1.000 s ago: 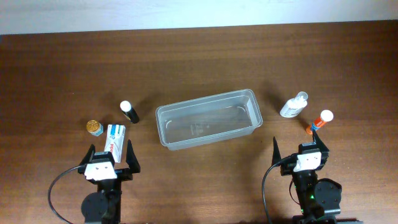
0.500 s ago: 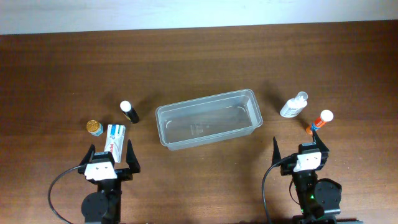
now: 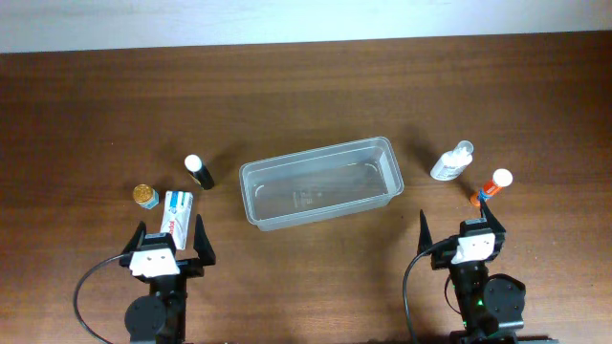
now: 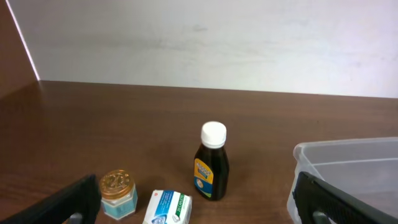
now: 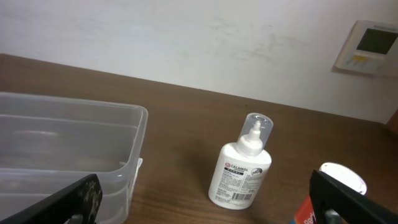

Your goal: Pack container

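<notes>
The clear plastic container [image 3: 319, 181] lies empty mid-table; its corner shows in the left wrist view [image 4: 348, 171] and in the right wrist view [image 5: 68, 143]. My left gripper [image 3: 167, 241] is open at the near left, just in front of a white and blue box [image 3: 177, 212] [image 4: 169, 208], a gold-lidded jar [image 3: 144, 196] [image 4: 118, 193] and a dark bottle with a white cap [image 3: 198, 171] [image 4: 212, 163]. My right gripper [image 3: 459, 233] is open at the near right, in front of a white lotion bottle [image 3: 451, 162] [image 5: 244, 167] and an orange tube with a white cap [image 3: 491, 185] [image 5: 329, 193].
The brown wooden table [image 3: 306, 96] runs back to a white wall [image 4: 205, 37]. A wall panel [image 5: 369, 46] shows at the right wrist view's upper right.
</notes>
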Robot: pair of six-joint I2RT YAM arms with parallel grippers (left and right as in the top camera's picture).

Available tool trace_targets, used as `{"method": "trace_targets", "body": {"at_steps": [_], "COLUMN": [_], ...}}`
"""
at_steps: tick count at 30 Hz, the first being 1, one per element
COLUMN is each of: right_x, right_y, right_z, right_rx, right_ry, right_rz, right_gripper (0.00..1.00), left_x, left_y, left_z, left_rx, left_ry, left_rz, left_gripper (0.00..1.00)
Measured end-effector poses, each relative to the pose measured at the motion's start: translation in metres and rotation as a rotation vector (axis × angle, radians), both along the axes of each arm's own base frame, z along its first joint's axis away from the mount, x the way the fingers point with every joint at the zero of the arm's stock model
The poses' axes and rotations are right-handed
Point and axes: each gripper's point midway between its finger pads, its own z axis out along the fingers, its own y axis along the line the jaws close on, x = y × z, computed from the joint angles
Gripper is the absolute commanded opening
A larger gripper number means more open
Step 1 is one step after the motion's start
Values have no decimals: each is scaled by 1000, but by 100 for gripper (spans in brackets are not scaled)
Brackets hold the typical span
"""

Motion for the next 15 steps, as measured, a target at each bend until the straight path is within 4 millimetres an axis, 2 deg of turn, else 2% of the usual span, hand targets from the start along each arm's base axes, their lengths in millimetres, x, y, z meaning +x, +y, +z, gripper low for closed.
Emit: {"method": "trace_targets", "body": {"at_steps": [5,8,10,13,15], "right_x": [0,0,1,3,9], "right_y": [0,-2,-4,-7,-8], "right_z": [-1,0,3,23,37], "right_rx": [110,136,139,142,140], "right_ry": [11,30,64,87,167], "right_rz": [-9,-22,-40,-57,-69], "right_gripper": [98,98,98,98,98], "left_x": [0,0,0,6,19], "left_y": [0,0,0,0,0], "left_z": [2,14,32,62,79], "left_rx": [-11,-19,-21,-24,-26], "left_ry": [-10,-20,-22,2,62], "left_rz": [1,1,1,2,3], "left_gripper": [99,100,99,99,99]}}
